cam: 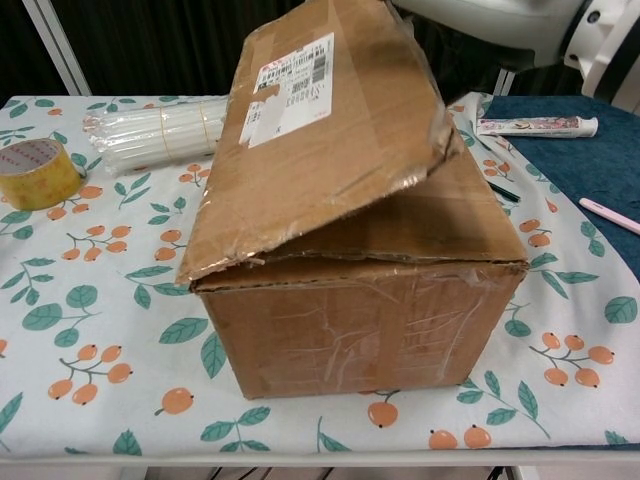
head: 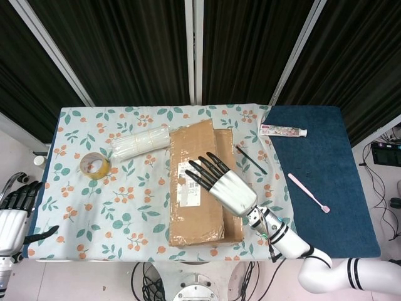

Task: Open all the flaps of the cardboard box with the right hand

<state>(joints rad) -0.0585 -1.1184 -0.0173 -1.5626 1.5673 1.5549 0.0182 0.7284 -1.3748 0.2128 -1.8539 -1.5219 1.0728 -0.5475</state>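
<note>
The cardboard box [head: 234,219] [cam: 370,320] stands at the table's middle. Its long top flap [head: 191,145] [cam: 320,150], the one with the white label, is tilted up along its right edge, and a dark gap shows under it. My right hand [head: 222,185] [cam: 490,22] is over the box with fingers spread against this raised flap, gripping nothing. The chest view hides the contact behind the flap. My left hand [head: 15,219] hangs off the table's front left corner, fingers apart and empty.
A yellow tape roll [head: 94,166] [cam: 35,172] and a bundle of clear tubes [head: 139,143] [cam: 150,130] lie left of the box. To its right lie a black pen [head: 250,160], then a toothpaste tube [head: 283,130] [cam: 535,126] and a pink toothbrush [head: 308,192] on the blue mat [head: 332,213].
</note>
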